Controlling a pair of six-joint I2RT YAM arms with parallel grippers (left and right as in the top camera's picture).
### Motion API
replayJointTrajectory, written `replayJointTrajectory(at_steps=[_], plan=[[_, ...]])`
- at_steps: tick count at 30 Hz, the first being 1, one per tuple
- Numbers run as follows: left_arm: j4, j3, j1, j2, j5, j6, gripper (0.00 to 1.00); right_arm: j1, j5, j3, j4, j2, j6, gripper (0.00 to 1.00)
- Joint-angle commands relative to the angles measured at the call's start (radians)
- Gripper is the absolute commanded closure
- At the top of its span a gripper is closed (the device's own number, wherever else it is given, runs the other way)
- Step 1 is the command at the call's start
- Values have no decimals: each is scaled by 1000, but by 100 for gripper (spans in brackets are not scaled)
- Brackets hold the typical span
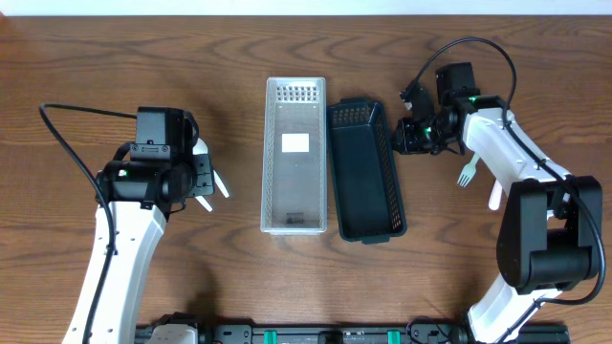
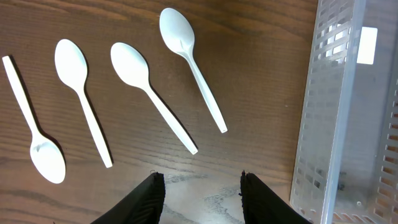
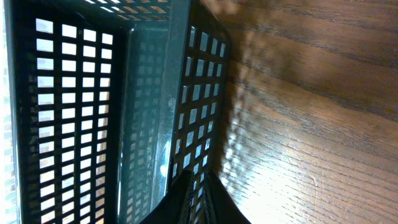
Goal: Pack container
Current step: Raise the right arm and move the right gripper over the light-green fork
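Observation:
A clear plastic container [image 1: 295, 158] stands mid-table, with a dark mesh basket [image 1: 365, 172] next to it on its right, slightly skewed. My right gripper [image 1: 405, 131] is at the basket's far right wall. In the right wrist view its fingers [image 3: 196, 178] are nearly shut beside that mesh wall [image 3: 186, 93]. My left gripper [image 1: 199, 177] is open and empty [image 2: 199, 177] well above the table, left of the clear container [image 2: 348, 112]. Several white plastic spoons [image 2: 152, 93] lie ahead of it on the wood.
A white fork [image 1: 466, 175] and another white utensil [image 1: 494, 198] lie on the table to the right of the basket, beside my right arm. The spoons' ends show by my left gripper [image 1: 219, 183].

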State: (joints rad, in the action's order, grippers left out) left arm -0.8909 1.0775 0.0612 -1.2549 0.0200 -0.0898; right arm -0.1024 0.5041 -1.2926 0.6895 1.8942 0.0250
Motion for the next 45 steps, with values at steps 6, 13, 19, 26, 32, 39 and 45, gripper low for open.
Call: replayJointTrajectory(at_steps=[6,13,19,26,32,39,45], plan=[[-2,15,2,-2,-1,-2,57,18,-266,-14,84,6,161,99],[2,15,2,-2,-1,-2,56,29,-263,-14,341,6,157,99],[10,15,2,-2,-1,-2,56,10,-103,-14,405,6,63,99],[10,15,2,-2,-1,-2,56,-11,114,-14,412,6,-32,97],[10,15,2,-2,-1,-2,56,-16,182,-14,408,6,-76,96],[10,15,2,-2,-1,-2,56,-15,203,-14,392,6,-84,97],[9,15,2,-2,-1,-2,49,6,48,-14,365,6,-15,93]])
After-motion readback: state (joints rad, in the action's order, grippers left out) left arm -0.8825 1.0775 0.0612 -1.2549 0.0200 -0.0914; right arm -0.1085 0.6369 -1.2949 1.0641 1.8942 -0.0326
